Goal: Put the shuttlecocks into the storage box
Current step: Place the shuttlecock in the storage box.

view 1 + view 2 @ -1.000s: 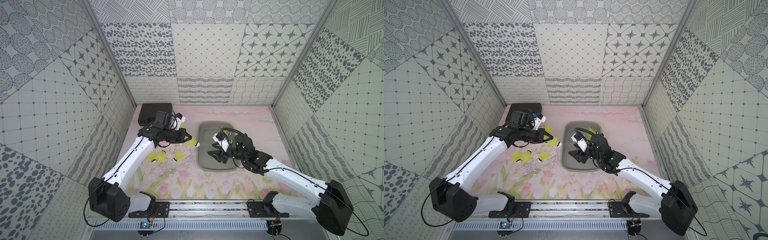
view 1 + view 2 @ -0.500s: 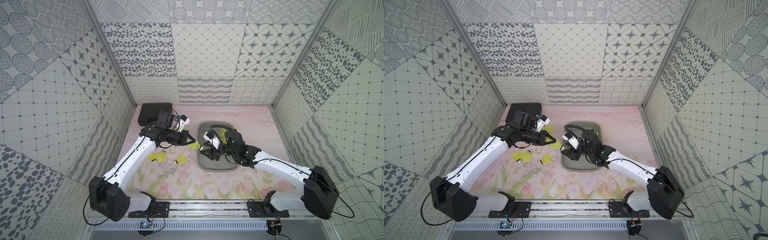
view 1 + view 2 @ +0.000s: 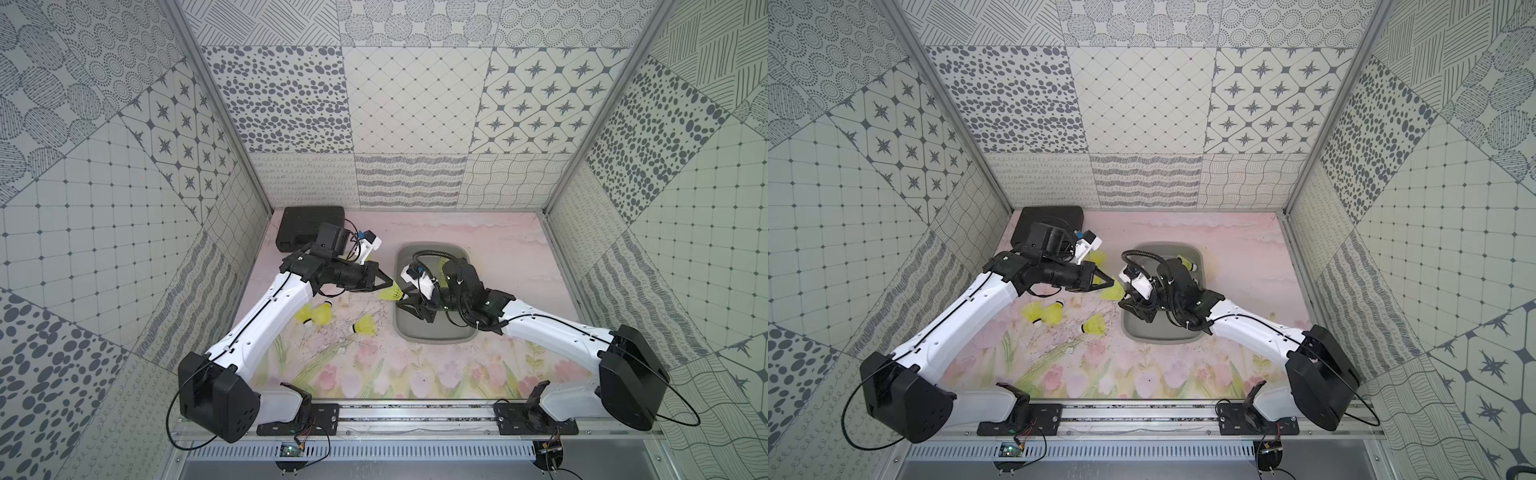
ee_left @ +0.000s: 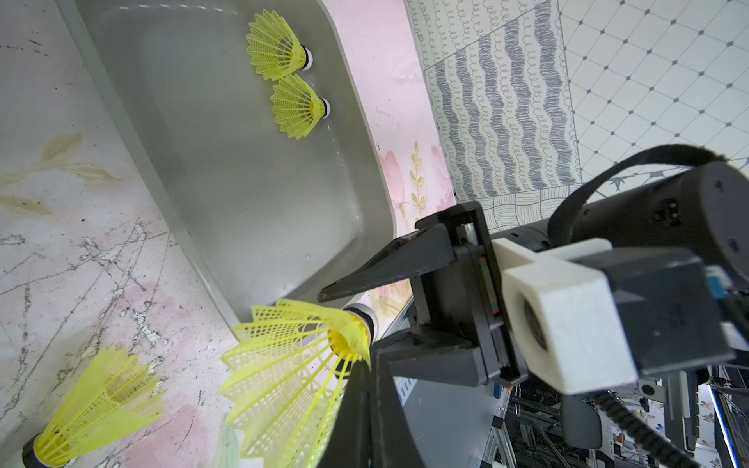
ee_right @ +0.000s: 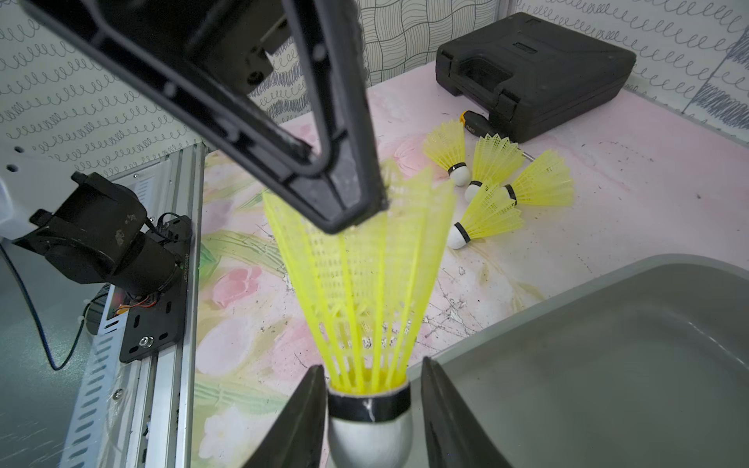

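1. Nearest, three loose shuttlecocks lie on the table, left of the storage box and apart from it.
2. Just beside the box's left rim, the left gripper is clamped on the held shuttlecock by its skirt edge. The right gripper brackets the cork, jaws slightly apart, one finger touching.
3. Two shuttlecocks lie inside the box at its far end.
4. Beyond the box's far left corner, four clustered shuttlecocks sit beside the black case.
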